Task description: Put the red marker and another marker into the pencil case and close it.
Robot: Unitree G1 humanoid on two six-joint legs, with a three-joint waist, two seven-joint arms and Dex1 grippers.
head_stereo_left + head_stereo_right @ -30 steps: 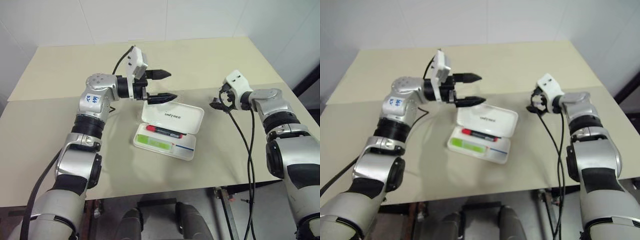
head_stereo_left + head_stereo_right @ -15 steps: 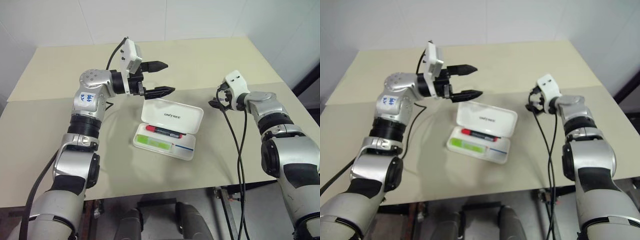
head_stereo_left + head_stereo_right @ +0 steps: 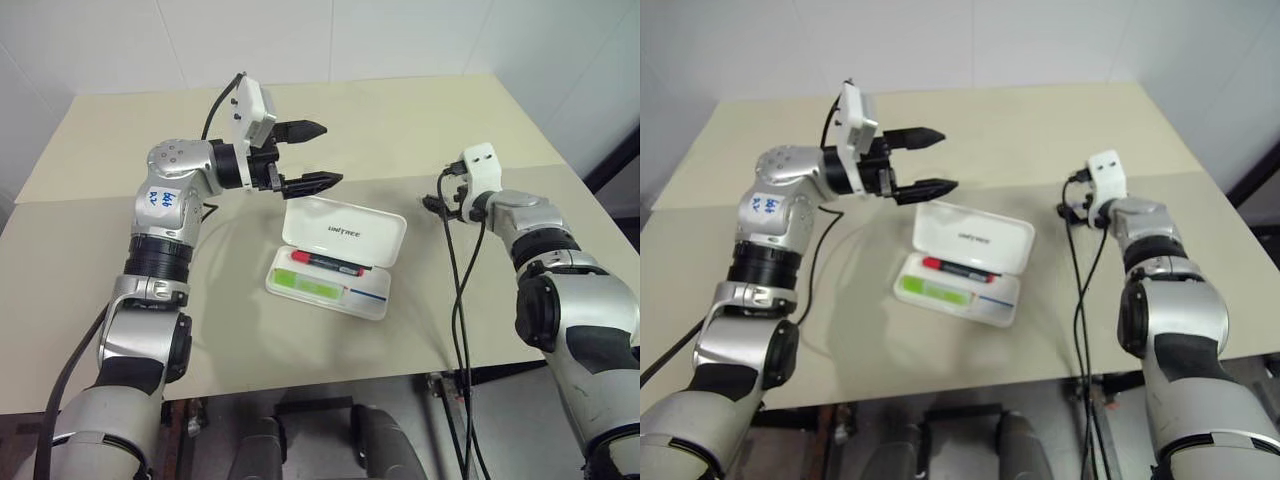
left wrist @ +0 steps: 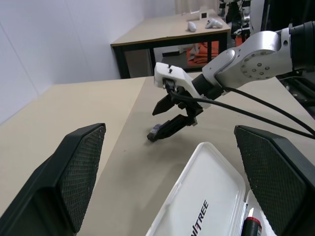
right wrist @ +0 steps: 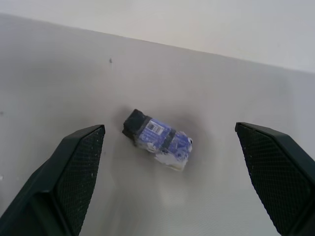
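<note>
The white pencil case (image 3: 372, 303) lies open at the table's middle, its lettered lid (image 3: 345, 231) folded back. Inside lie the red marker (image 3: 327, 263), black with a red cap, and in front of it the green marker (image 3: 308, 288). My left gripper (image 3: 312, 156) hovers open above the table just behind the lid's left corner, pointing right, nothing between its fingers. My right gripper (image 3: 436, 203) stands open to the right of the case, low over the table. In the left wrist view the lid (image 4: 206, 196) and the marker's red cap (image 4: 252, 227) show below.
A small blue-and-white wrapped object with a black end (image 5: 157, 139) lies on the table under the right gripper's open fingers, also visible in the left wrist view as a small dark object (image 4: 155, 132). A black cable (image 3: 455, 300) hangs from the right wrist over the table's front edge.
The left gripper has drifted up and left, away from the lid, staying open. The right wrist has turned slightly, its white camera block still on top.
</note>
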